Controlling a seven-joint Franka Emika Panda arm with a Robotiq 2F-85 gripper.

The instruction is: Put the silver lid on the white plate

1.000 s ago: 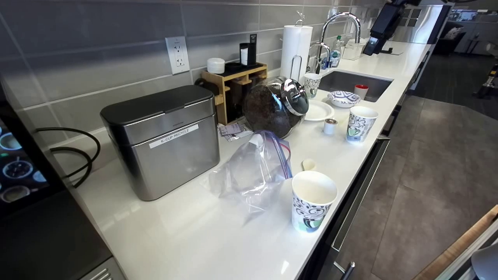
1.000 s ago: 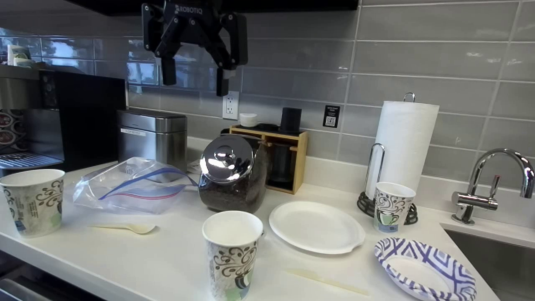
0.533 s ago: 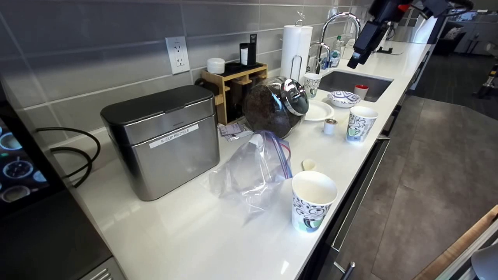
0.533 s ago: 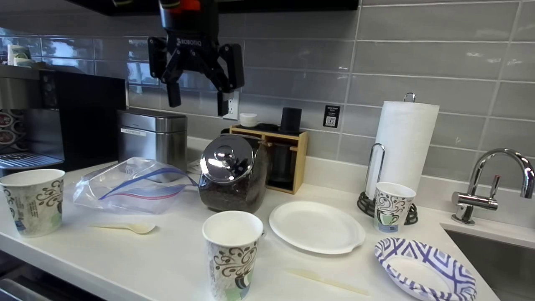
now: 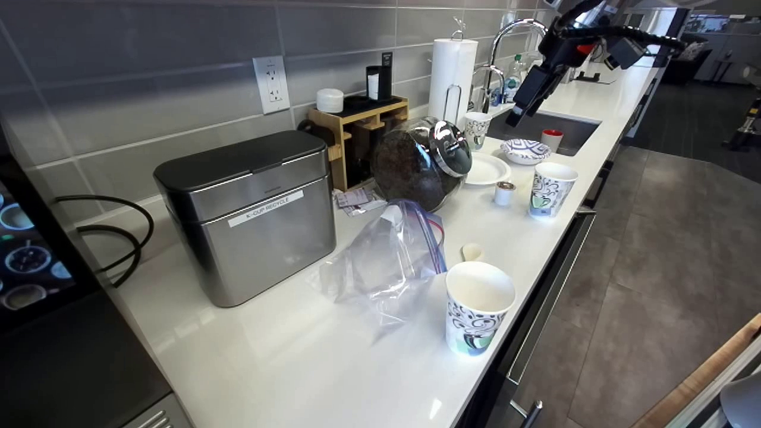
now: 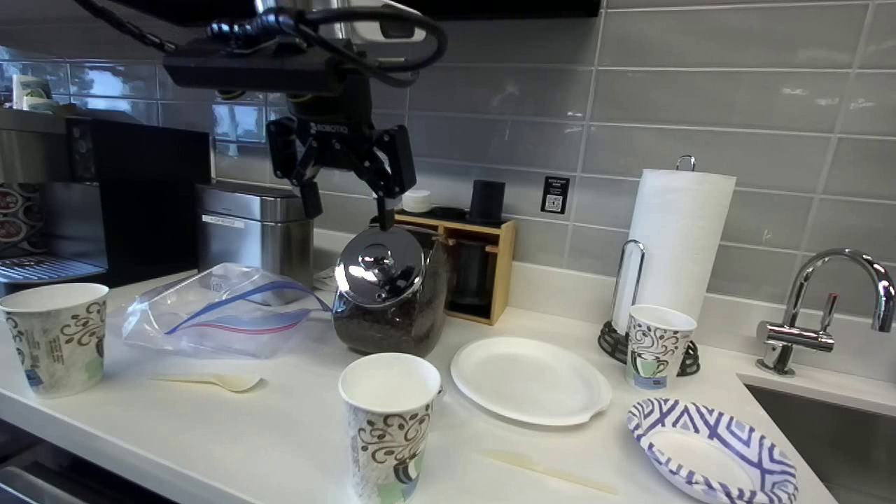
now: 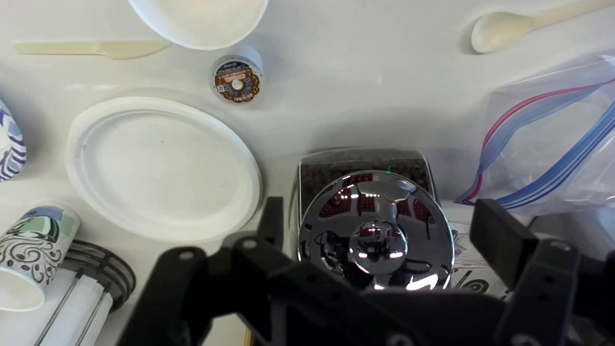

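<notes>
1. Lower in both exterior views than half a second ago: the black, two-fingered Robotiq gripper (image 6: pixel 349 212).
2. Spread wide, with blunt black fingers (image 7: pixel 502 238) well apart and holding nothing.
3. Hangs above the small, round, shiny silver lid (image 7: pixel 377 235), apart from it — in the wrist view, framing it between the two fingers.
4. Seated at a slant on a clear-walled jar (image 6: pixel 402 325) of dark brown contents: that same lid, not yet on the plain white, round, shallow plate (image 7: pixel 166 170).
5. Just beside the jar, without contact: that plate, lying flat on the glossy white countertop (image 6: pixel 294 434).
6. Near the plate: a white coffee pod (image 7: pixel 238 82) with a brown printed top, a cream-coloured flat knife (image 7: pixel 96 49) and a shallow blue-and-white patterned bowl (image 6: pixel 700 458).
7. Upright on the countertop: three white paper cups (image 6: pixel 390 441) with printed swirls — one just in front of a thick white paper-towel roll (image 6: pixel 675 245).
8. On the jar's opposite side from the plate: a crumpled clear plastic zip bag (image 6: pixel 210 308) and a cream-coloured spoon (image 7: pixel 509 30).
9. Behind the bag: a grey metal box (image 5: pixel 267 238), labelled "K-CUP RECYCLE".
</notes>
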